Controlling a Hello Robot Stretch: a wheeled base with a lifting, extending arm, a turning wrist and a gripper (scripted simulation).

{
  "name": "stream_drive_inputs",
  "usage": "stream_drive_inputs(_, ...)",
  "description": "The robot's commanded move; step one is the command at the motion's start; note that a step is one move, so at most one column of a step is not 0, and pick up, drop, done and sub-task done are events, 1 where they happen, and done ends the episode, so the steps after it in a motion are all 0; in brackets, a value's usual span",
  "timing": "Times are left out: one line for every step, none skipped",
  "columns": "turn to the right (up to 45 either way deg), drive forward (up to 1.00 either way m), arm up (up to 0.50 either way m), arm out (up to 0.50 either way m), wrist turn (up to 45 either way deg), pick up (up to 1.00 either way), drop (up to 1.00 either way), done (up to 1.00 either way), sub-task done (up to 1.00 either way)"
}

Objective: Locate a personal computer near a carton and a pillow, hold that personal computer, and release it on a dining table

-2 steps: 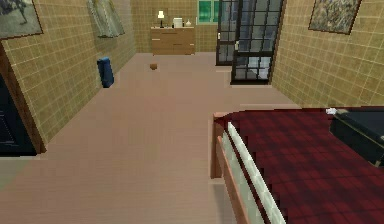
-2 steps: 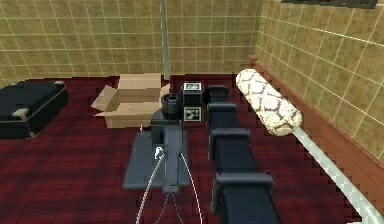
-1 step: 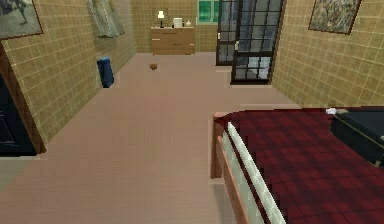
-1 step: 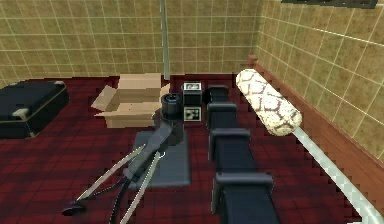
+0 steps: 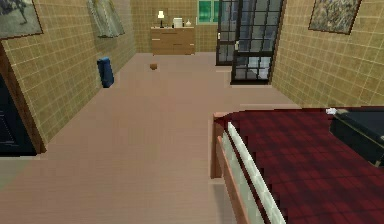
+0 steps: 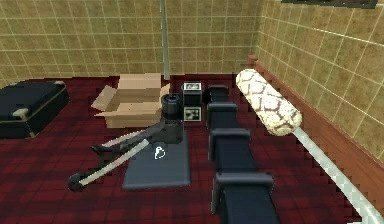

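Observation:
A flat dark grey personal computer point(image 6: 158, 166) lies on the dark red plaid bed cover point(image 6: 60, 205). Behind it stands an open cardboard carton point(image 6: 135, 98). A long patterned bolster pillow point(image 6: 268, 100) lies at the arm side view's right, by the wall. The dark arm point(image 6: 238, 160) rises from the bottom edge to two white marker squares point(image 6: 191, 103). Left of the squares, the gripper point(image 6: 86, 167) stretches its thin fingers down and left beside the computer. It holds nothing: only the bed shows between the fingers.
A dark suitcase point(image 6: 30, 108) rests on the bed's left part, seen also as a dark case point(image 5: 360, 132). Ahead are open tan floor point(image 5: 140, 130), a blue bin point(image 5: 105, 71), a small ball point(image 5: 153, 66), a dresser point(image 5: 172, 40) and a dark-framed glass door point(image 5: 255, 40).

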Motion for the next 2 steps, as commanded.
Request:
stream_drive_inputs(0.0,0.00,0.00,0.00,45.0,0.00,0.00,0.00,0.00)
stream_drive_inputs(0.0,0.00,0.00,0.00,24.0,0.00,0.00,0.00,0.00)
